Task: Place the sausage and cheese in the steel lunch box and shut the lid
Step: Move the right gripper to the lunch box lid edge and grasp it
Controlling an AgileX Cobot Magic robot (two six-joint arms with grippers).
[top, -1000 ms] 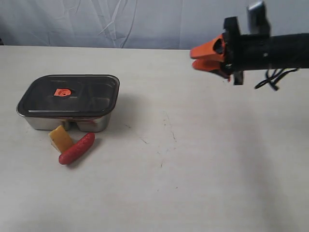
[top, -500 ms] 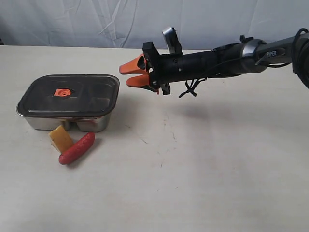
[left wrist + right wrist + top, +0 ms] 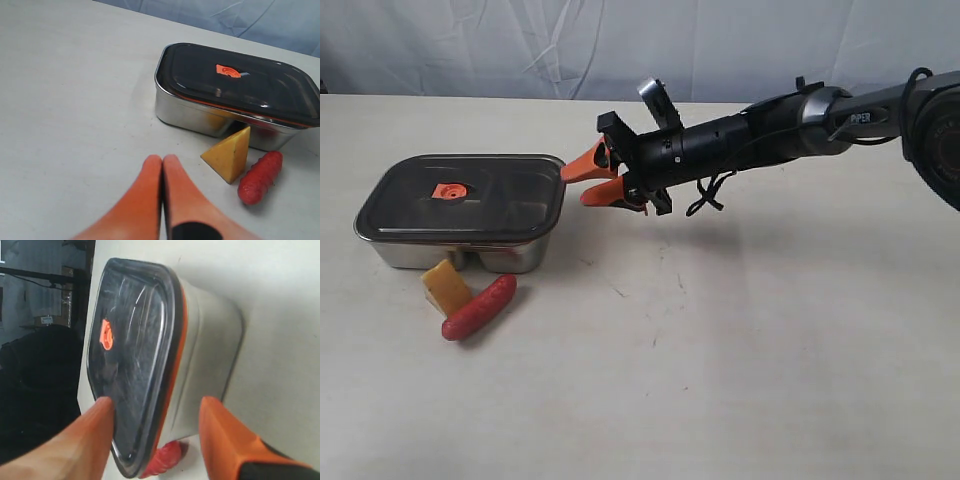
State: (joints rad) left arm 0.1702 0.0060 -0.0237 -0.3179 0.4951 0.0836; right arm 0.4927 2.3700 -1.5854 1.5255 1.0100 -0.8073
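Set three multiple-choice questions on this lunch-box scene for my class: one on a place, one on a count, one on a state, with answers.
1. Where does the sausage lie?
A. in the steel lunch box
B. on the table beside the cheese
C. on the lid

2. How many foods lie outside the box?
A. none
B. one
C. two

3. How is the right tool?
A. open
B. shut on the cheese
C. shut on the lid

Answers:
1 B: it lies on the table by the cheese, in front of the box.
2 C: sausage and cheese both lie outside.
3 A: its jaws stand apart at the lid's edge.
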